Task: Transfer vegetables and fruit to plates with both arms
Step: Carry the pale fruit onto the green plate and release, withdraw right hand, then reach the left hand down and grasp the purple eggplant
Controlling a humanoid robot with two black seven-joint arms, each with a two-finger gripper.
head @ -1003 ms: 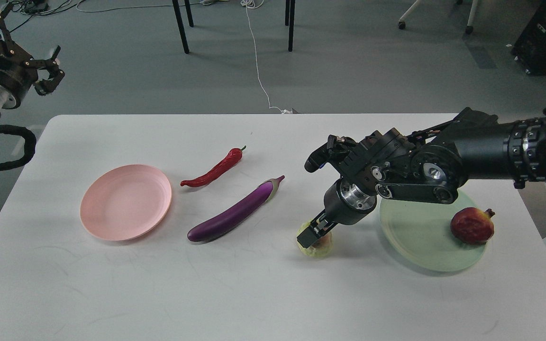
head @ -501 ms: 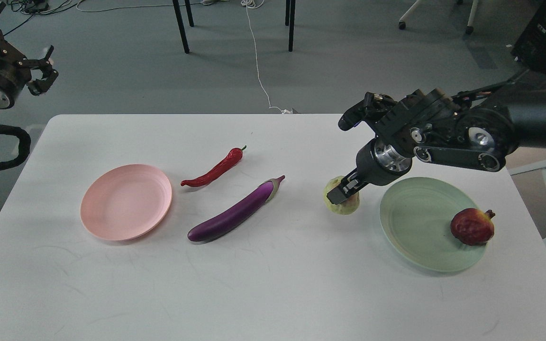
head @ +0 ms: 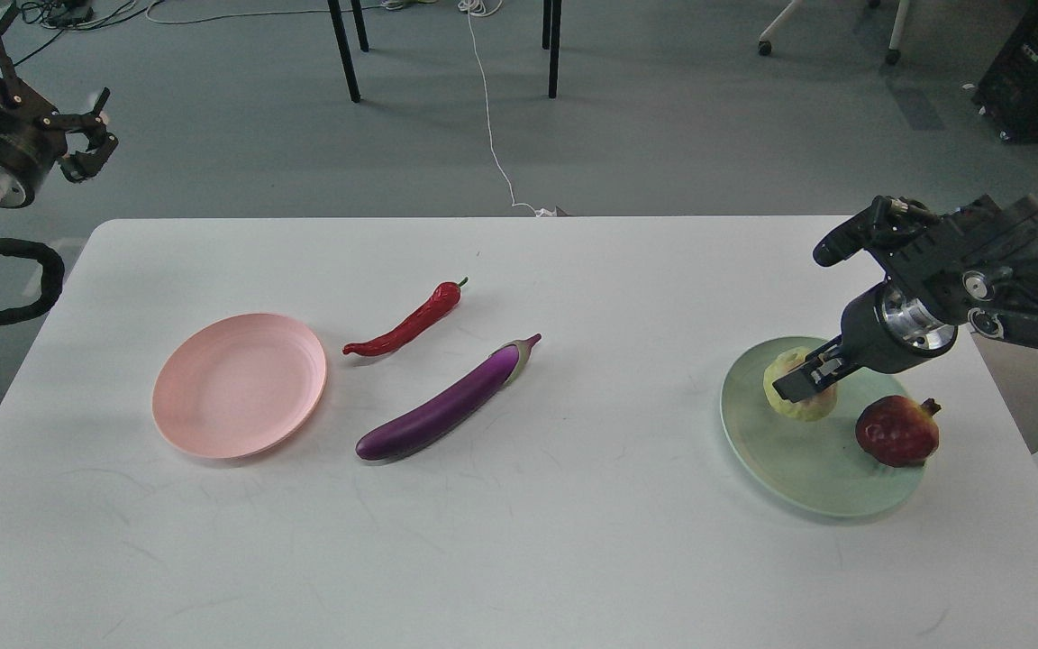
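Note:
My right gripper (head: 805,382) is opening around the bumpy yellow-green ball (head: 796,388) at the far left part of the pale green plate (head: 785,464). The dark red pomegranate-like fruit (head: 897,432) lies on that plate's right side. The purple eggplant (head: 447,400) and the red chili pepper (head: 409,322) lie on the table's middle. The pale pink plate (head: 240,383) sits empty at the left. My left gripper (head: 94,135) is open, raised beyond the table's far left corner.
The white table (head: 519,559) ends close behind the chili and right of the green plate. Chair legs (head: 345,50) and a white cable (head: 489,117) are on the grey floor beyond.
My right gripper lifted the yellow-green ball off the table and carried it right, from beside the eggplant to over the green plate. The left gripper barely shifted.

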